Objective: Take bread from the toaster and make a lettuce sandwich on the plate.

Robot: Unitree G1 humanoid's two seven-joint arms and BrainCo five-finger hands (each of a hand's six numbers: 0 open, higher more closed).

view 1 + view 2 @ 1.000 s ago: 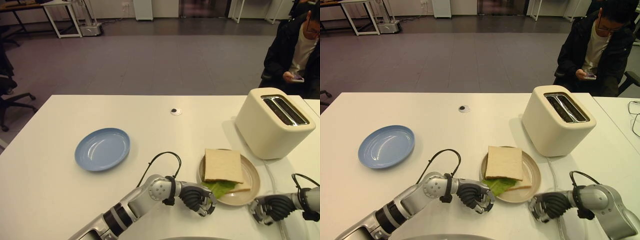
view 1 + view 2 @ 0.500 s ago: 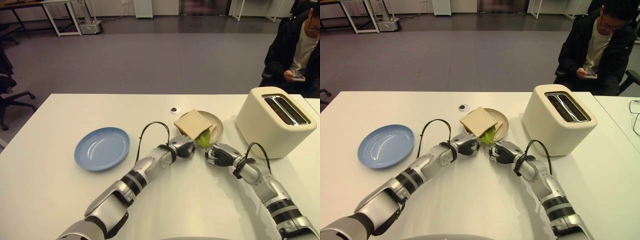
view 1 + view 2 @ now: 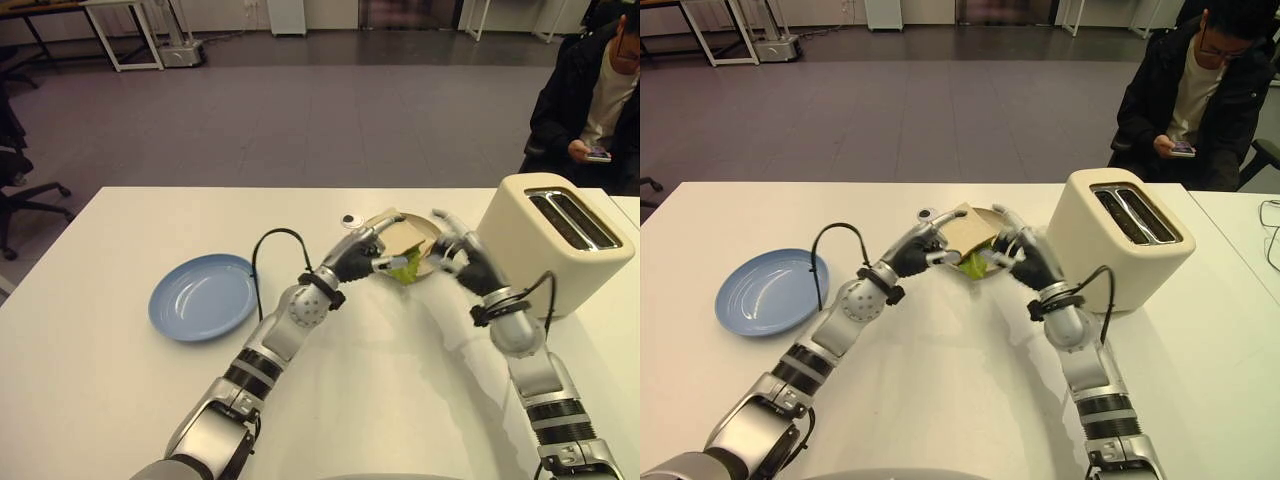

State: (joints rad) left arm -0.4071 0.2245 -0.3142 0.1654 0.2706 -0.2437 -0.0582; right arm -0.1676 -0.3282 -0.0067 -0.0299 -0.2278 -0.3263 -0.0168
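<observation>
**Sandwich built, plate let go**

Left eye view: the plate [image 3: 428,243] sits far out on the tabletop [image 3: 120,390], just left of the toaster [image 3: 545,262]. On it lies a slice of bread [image 3: 393,230], with lettuce [image 3: 408,270] poking out from under its near edge (so the stacking looks done). The left hand [image 3: 357,262] is raised clear of the plate's near-left rim. Its fingers [image 3: 383,224] are parted in the air, pinching nothing. The right hand [image 3: 466,262] stands between plate and toaster with its fingers [image 3: 441,217] spread and uncurled, holding nothing. A blue plate [image 3: 204,297] lies well apart to the left.

Right eye view: the left hand [image 3: 911,257] is again raised, well above the plate and the bread [image 3: 966,231]. The right hand [image 3: 1026,257] is open just beside the lettuce [image 3: 974,266]. I cannot tell whether the plate rests flat or is tipped a little.

As I judge it, this is the closing step, with the finished sandwich already set down. The next move calls for both hands to draw straight back without nudging the top slice or brushing the toaster [image 3: 1118,252].
</observation>
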